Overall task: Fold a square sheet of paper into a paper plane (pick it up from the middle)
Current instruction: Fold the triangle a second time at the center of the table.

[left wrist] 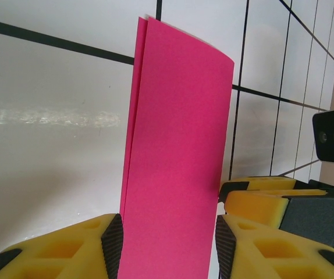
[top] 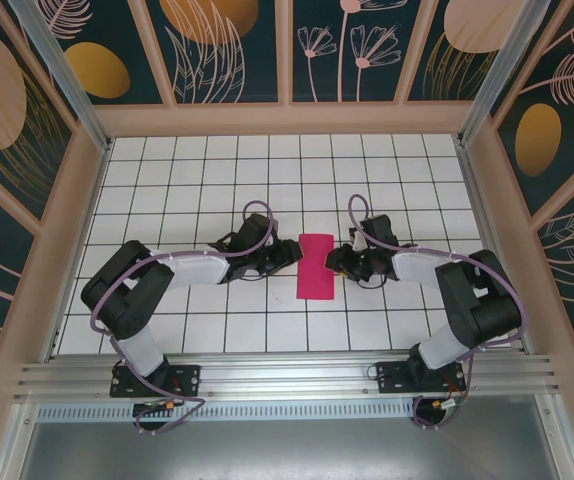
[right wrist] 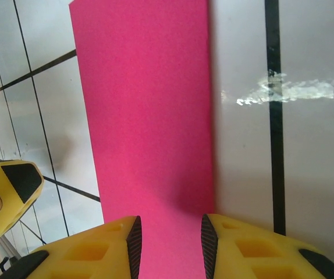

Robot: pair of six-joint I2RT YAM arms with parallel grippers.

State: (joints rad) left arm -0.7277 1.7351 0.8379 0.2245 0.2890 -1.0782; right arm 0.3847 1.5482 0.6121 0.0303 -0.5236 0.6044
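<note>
Both empty, half-open: my left claw (left wrist: pixel 168 247) and right claw (right wrist: pixel 170 244) over the paper (top: pixel 316 266); I'd press its crease flat.

table (top: pixel 187 180): white tiles, dark grid lines | on it: paper (top: pixel 316 266), pink, folded strip, flat, mid-table

The folded paper (left wrist: pixel 173 145) lies on white tiles (left wrist: pixel 50 145) between parted jaws of the left gripper (left wrist: pixel 168 247)
</note>
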